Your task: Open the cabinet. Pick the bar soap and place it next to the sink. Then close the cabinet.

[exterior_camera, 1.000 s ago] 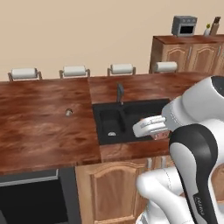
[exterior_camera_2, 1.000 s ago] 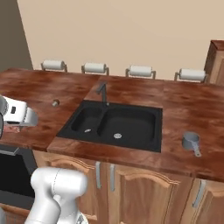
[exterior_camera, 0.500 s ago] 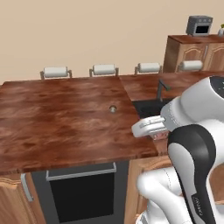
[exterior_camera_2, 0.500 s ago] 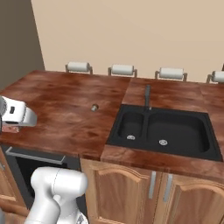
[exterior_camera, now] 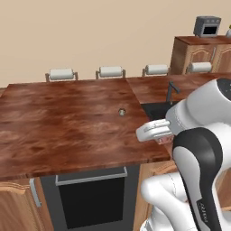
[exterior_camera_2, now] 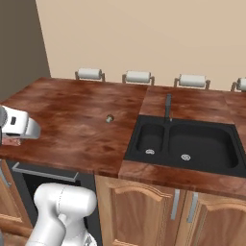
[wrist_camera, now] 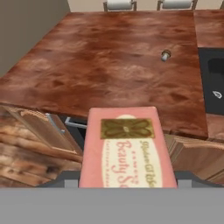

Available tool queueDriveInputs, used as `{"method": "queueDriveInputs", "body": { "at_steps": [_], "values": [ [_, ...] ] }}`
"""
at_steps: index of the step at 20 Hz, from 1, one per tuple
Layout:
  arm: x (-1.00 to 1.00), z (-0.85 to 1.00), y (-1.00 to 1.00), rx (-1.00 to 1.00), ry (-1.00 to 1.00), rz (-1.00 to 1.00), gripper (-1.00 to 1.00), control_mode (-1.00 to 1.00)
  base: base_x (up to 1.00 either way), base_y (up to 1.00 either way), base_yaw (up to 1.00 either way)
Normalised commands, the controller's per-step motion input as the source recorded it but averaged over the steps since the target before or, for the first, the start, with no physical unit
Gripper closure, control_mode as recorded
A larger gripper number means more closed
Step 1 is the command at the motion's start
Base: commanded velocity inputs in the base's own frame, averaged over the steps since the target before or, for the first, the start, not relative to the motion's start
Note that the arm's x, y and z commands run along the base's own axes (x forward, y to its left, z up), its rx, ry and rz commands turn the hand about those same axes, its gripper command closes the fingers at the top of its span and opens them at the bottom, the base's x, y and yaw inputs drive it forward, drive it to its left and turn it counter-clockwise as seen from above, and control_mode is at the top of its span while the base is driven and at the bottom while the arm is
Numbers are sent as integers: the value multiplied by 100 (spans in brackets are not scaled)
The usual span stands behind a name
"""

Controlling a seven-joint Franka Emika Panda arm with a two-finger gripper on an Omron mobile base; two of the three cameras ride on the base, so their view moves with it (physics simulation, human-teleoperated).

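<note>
The gripper [exterior_camera: 163,137] is closed on the bar soap [wrist_camera: 124,153]. The hand view shows this best: the pink block fills the lower middle, held between the two dark fingertips at its sides, its label facing the camera with a gold ornament and the words "Beauty So…" in red script. In the left base view only a sliver of pinkish red [exterior_camera: 162,140] peeks out under the white hand, seen against the front part of the wooden countertop [exterior_camera: 67,126]. The right base view has the hand at the far left edge, with a small reddish patch [exterior_camera_2: 12,141] beneath it, seen against the counter's front left part.

Beyond the soap, the hand view looks down over the counter's front edge to a dark oven front [wrist_camera: 76,131] and a wooden lower cabinet door [wrist_camera: 35,124] with a grey handle. A small round metal knob [wrist_camera: 166,55] sits on the countertop near the black sink [exterior_camera_2: 187,144]. The right base view shows the full double basin with its dark faucet [exterior_camera_2: 167,106] at the back edge; the left base view catches just the faucet and a corner of the basin. Four white paper-towel rolls [exterior_camera_2: 138,76] line the back edge. The left base view alone shows a grey toaster oven [exterior_camera: 207,26] atop a tall wooden cabinet [exterior_camera: 198,54] at far right.
</note>
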Motion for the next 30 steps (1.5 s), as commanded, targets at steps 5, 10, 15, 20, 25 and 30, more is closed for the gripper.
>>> {"method": "queueDriveInputs", "body": {
  "at_steps": [5,10,15,20,25,30],
  "values": [
    [0,0,0,0,0,0,100,100,0,0,0],
    [39,0,1,0,11,0,100,-100,2,0,0],
    [91,-3,-7,0,20,0,100,-100,0,0,0],
    [52,-6,-30,2,1,32,100,-100,0,0,0],
    [52,-55,0,-14,-3,14,100,-100,0,0,0],
    [47,-27,0,-22,0,10,100,-100,0,0,0]
  ]
}}
